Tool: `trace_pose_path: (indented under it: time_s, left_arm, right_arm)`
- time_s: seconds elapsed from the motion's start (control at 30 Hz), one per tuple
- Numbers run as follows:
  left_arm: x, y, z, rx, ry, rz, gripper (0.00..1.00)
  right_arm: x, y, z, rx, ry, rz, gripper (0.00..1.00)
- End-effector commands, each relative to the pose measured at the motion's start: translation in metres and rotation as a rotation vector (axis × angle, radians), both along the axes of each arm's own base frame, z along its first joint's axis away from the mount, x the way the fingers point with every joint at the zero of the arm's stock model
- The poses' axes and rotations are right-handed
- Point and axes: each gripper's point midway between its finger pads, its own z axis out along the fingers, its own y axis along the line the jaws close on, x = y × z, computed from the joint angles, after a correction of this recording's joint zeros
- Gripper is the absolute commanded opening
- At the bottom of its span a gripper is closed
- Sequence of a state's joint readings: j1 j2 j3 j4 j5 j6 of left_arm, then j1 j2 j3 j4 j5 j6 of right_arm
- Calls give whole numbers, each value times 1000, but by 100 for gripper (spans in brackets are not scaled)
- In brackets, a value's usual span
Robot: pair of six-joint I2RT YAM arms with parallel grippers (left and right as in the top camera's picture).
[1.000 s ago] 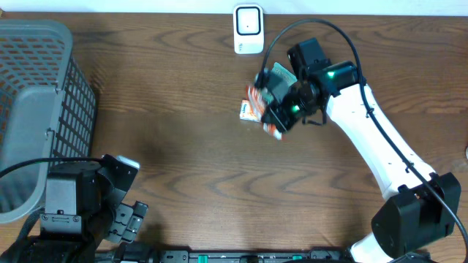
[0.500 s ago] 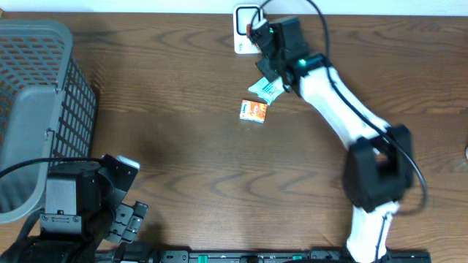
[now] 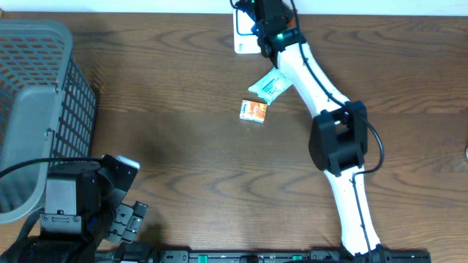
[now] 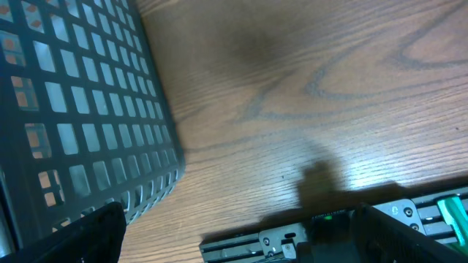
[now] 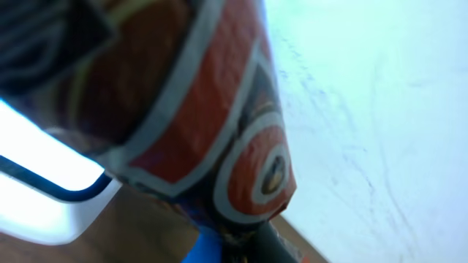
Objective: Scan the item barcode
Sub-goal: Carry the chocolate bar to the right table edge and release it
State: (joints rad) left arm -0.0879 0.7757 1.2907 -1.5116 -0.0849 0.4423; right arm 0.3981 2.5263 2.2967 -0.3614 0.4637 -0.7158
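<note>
A red-orange snack packet [image 5: 212, 109] fills the right wrist view, with my right gripper [image 5: 245, 237] shut on its lower end. Just behind it lies the white barcode scanner [image 5: 44, 201]. From overhead, my right gripper [image 3: 259, 14] hovers at the table's far edge directly over the scanner [image 3: 245, 42], and the arm hides the packet there. My left gripper [image 3: 124, 219] rests open at the near left corner, its dark fingers [image 4: 80, 237] spread wide over bare wood with nothing between them.
A green-and-white packet [image 3: 269, 88] and a small orange box [image 3: 254, 111] lie on the table below the scanner, beside the right arm's white link. A grey mesh basket [image 3: 36, 109] stands at the left edge, close to the left gripper.
The right arm has swung from above the loose items in the middle up to the scanner at the far edge, carrying the packet. The left arm has not moved.
</note>
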Motion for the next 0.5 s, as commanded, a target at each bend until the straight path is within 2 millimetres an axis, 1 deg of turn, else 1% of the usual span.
trace_pose_path:
  time_s: [0.0,0.1,0.2,0.27,0.37,0.47]
  left_arm:
    - [-1,1,2,4,-9,-1,98]
    - [-1,1,2,4,-9,-1,98]
    - [-1,1,2,4,-9,-1,98]
    - [-1,1,2,4,-9,-1,98]
    - [-1,1,2,4,-9,-1,98]
    - [-1,1,2,4,-9,-1,98]
  right_arm:
    - [3,12,-21,-132,0,26,1]
    - [5,21,-23,-141,-22,48,1]
    - [8,25,-26,-197,-32,80,1]
    - [10,20,-26,-247,-37,73,1]
    - [13,11,-19,-341,-65,48,1]
    - [14,9,-16,-399,-68,52,1]
